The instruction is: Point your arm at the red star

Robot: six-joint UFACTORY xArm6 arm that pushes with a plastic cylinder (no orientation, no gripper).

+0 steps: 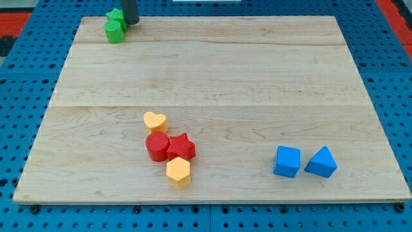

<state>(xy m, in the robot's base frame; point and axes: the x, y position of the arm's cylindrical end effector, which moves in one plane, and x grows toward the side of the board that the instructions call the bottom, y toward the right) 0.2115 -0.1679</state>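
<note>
The red star (182,147) lies on the wooden board (257,77) at lower centre-left, touching a red round block (157,146) on its left and a yellow hexagon (178,172) just below it. A yellow heart (155,121) sits just above the red round block. My tip (131,22) is at the view's top left, far from the red star, right beside two green blocks: a green star (117,16) and a green round block (114,31).
A blue cube (286,161) and a blue triangular block (321,162) stand side by side at the view's lower right. The board lies on a blue perforated table (386,77).
</note>
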